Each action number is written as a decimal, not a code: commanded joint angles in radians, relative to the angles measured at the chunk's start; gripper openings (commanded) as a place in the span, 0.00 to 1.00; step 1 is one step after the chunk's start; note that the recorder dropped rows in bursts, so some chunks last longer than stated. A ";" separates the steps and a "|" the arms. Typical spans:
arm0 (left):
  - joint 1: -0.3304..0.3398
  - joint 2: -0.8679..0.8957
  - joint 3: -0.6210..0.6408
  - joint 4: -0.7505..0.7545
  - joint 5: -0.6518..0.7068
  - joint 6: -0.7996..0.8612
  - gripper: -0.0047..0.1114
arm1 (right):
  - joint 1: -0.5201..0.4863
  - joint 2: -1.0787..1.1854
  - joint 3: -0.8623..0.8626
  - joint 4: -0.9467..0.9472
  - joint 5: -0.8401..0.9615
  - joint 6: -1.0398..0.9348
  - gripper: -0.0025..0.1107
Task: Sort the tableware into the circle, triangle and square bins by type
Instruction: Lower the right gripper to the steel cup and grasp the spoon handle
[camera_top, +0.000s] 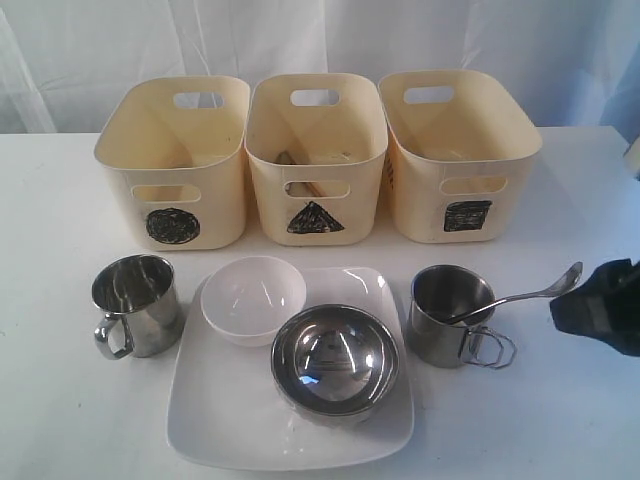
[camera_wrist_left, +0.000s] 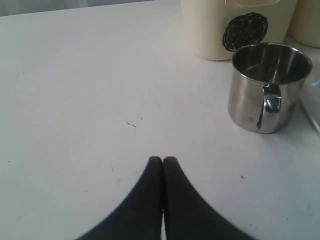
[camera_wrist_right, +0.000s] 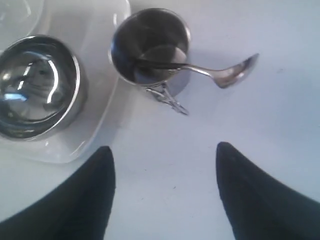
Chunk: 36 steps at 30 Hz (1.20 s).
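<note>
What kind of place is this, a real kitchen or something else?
Probably a robot test setup, not a real kitchen: a white table against a white curtain, three cream tubs marked with scribbled shapes, and the black right gripper above the table.

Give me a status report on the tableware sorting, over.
Left gripper shut, empty, short of left mug. Right gripper open, empty, facing right mug with spoon in it. Plate with two bowls between them.

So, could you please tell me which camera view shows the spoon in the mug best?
The right wrist view: it looks down on the spoon, handle inside the mug, bowl end jutting past the rim. The exterior view shows it sidelong and smaller; the left wrist view misses it.
</note>
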 joint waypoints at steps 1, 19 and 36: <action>0.002 -0.004 0.004 -0.004 -0.004 -0.004 0.04 | -0.006 -0.011 0.049 -0.054 -0.150 0.126 0.52; 0.002 -0.004 0.004 -0.004 -0.004 -0.004 0.04 | -0.006 0.131 0.094 0.074 -0.440 0.172 0.52; 0.002 -0.004 0.004 -0.004 -0.004 -0.004 0.04 | -0.007 0.264 0.094 0.181 -0.508 0.158 0.48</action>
